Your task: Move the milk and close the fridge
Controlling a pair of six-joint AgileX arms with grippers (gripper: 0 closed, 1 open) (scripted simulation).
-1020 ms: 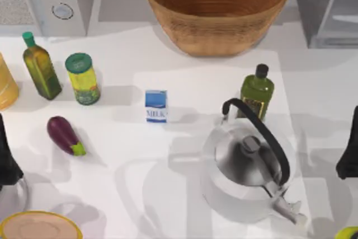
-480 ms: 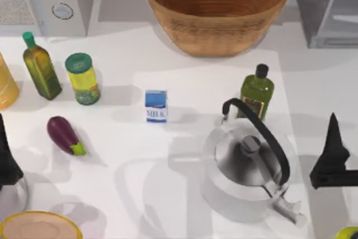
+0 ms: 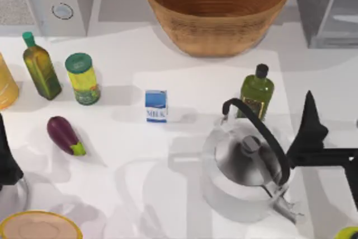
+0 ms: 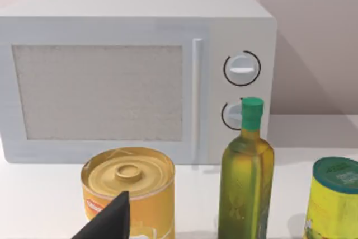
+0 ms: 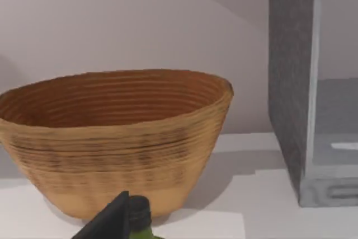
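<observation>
Top view shows the milk [image 3: 156,106] standing untouched on the worktop [image 3: 184,82] left of the kettle [image 3: 246,166], our right gripper [image 3: 309,117] just right of that kettle (finger spread we cannot tell), so moving it and closing the fridge [image 3: 327,6] both remain.

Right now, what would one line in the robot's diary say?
right gripper: beside kettle, heading left | left arm: parked at left edge | milk: untouched, mid-table | fridge: open
</observation>
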